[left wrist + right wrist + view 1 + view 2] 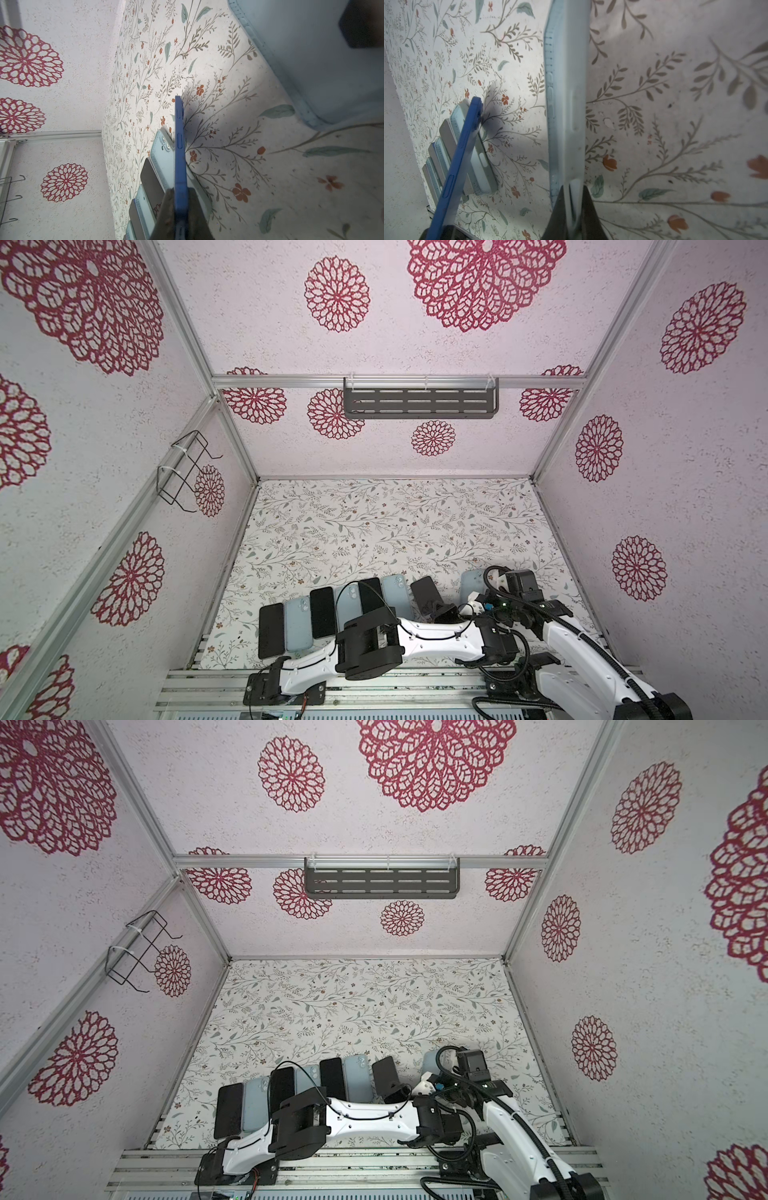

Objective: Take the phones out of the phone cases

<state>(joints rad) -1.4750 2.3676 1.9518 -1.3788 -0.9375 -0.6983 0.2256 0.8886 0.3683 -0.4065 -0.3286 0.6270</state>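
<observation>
Left end effector (181, 194) pinches one blue phone (178, 145); right end effector (572, 194) pinches one pale case (566, 93).

Dark-blue phone (179, 145), pale-blue phone case (566, 104), leafy floral tabletop (374, 522), crimson-rosette walls (386, 352)

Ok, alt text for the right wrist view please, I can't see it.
The right pincer is shut on a pale blue phone case, held edge-on over the floral table. Beside it the left pincer holds a dark blue phone, with a row of phones and cases behind.
</observation>
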